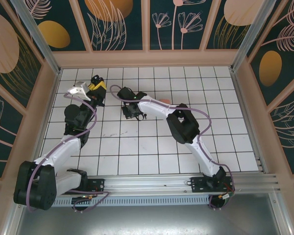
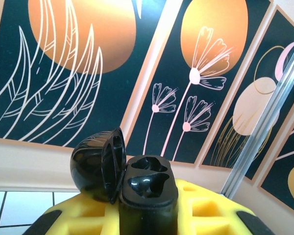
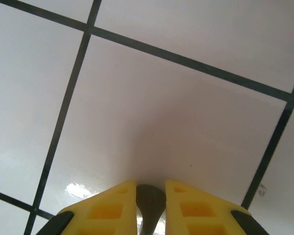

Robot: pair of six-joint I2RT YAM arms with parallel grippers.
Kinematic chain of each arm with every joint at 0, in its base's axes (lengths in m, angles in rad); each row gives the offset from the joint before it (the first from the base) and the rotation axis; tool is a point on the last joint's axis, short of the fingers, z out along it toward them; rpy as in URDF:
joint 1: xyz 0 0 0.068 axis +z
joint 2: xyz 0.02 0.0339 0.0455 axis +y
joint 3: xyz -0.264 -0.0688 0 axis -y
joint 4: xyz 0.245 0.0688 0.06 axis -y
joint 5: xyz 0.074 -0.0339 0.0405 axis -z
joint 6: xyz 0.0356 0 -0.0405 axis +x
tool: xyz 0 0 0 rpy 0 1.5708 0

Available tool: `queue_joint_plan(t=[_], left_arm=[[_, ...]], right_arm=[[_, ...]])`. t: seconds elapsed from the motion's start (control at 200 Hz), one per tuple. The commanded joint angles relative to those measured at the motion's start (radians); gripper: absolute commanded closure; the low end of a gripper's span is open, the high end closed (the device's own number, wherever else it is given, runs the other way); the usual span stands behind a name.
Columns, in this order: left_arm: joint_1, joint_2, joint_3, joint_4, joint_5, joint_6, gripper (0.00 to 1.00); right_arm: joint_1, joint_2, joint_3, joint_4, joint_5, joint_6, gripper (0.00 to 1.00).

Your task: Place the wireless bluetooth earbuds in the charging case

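The desk (image 1: 152, 147) has glossy white tiles separated by thin dark lines. Low pale pink walls (image 1: 147, 58) close it on three sides. A tiny coral pink thing (image 1: 165, 101) lies on a tile just beside the right arm (image 1: 186, 125). A dark earbud (image 3: 150, 201) rests on a tile, between the fingertips of the right tool (image 3: 151, 188).

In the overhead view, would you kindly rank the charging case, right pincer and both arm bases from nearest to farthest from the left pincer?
1. charging case, held in the left pincer
2. right pincer, to its right
3. left arm base, near left
4. right arm base, near right
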Motion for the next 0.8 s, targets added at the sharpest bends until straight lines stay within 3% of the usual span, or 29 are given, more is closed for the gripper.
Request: queue_joint_plan(t=[0.0,0.24,0.465,0.796], left_arm=[[0.008,-0.027,0.048,-0.024,0.071,0.041,1.0],[0.007,-0.015,0.089,-0.078,0.197,0.079,1.0],[-0.007,0.032,0.031,0.089,0.285,0.098,1.0],[-0.153,0.102,-0.071,0.219,0.33,0.381,1.0]], right_arm=[[-0.01,-0.128,-0.049,0.036,0.03,-0.005,0.83],[-0.048,-0.317,-0.172,0.092,0.062,-0.036,0.83],[-0.101,-0.528,-0.334,0.158,0.094,-0.063,0.84],[-0.141,-0.836,-0.509,0.233,0.163,-0.118,0.83]])
